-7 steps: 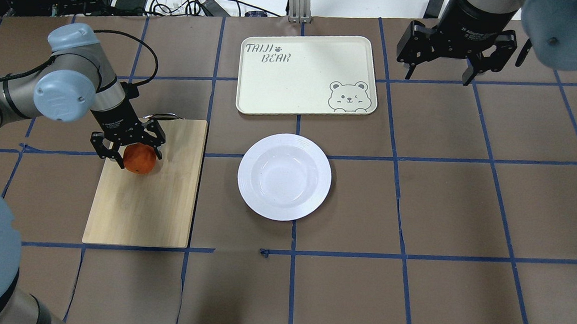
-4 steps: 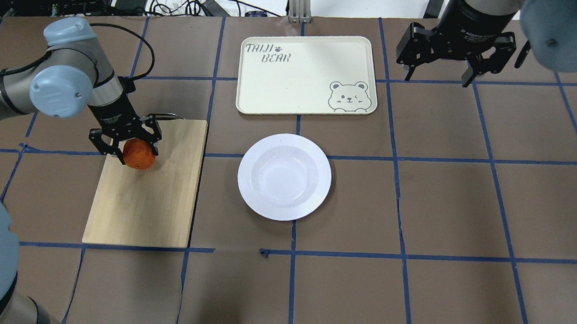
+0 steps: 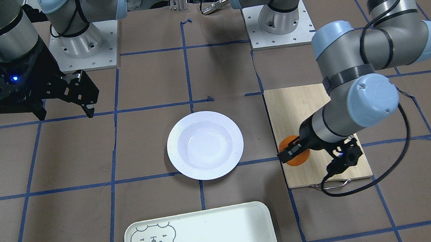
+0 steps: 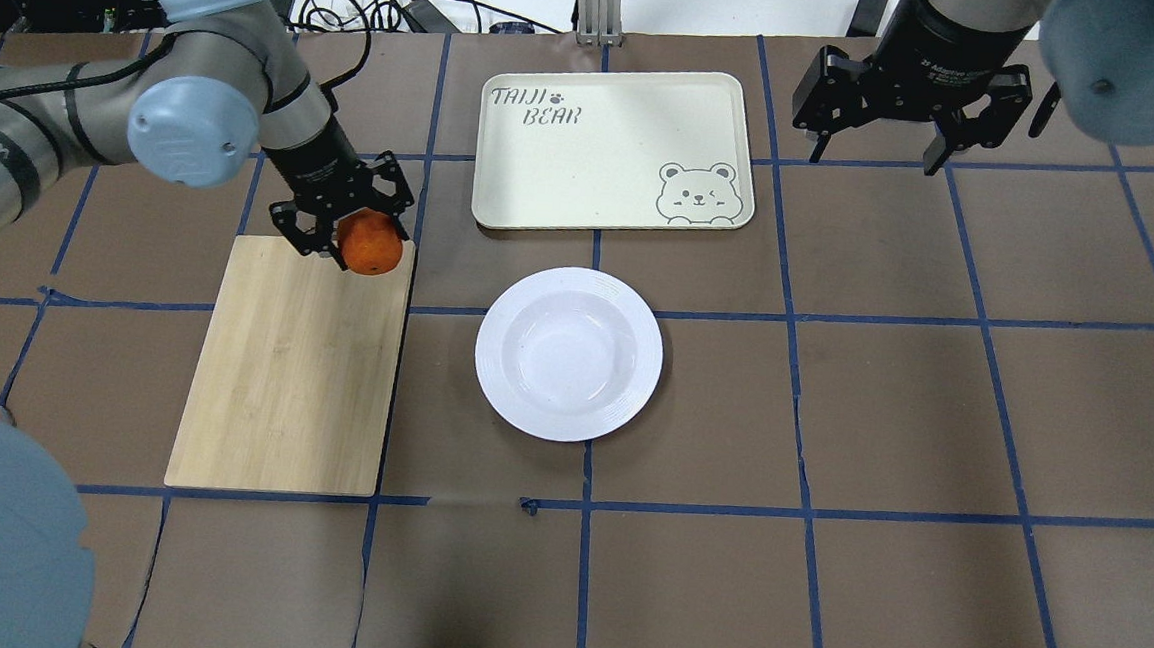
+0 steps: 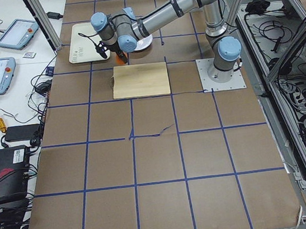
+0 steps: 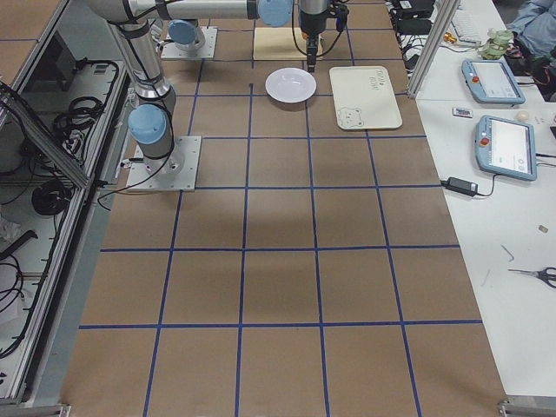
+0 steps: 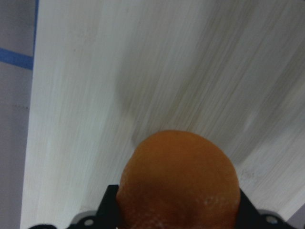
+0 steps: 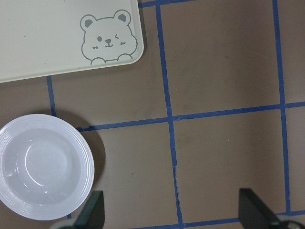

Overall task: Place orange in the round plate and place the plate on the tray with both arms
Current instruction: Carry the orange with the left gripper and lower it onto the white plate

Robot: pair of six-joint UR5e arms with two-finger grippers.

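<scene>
The left gripper is clamped on the orange, with one black finger on each side of the fruit. The orange is held over the corner of the wooden cutting board that lies nearest the tray. In the left wrist view the wood grain passes below the fruit, and the orange appears raised off the board. The round plate rests flat on the brown table covering near the middle of the table, just beside the board's long edge and apart from it. The tray lies flat beyond the plate, toward the table edge opposite the robot, with a narrow strip of covering between the two. Its bear face sits in the corner nearest the plate on the right arm's side. The right gripper hangs above the table off the tray's short edge on that side, with its fingers spread wide apart.
</scene>
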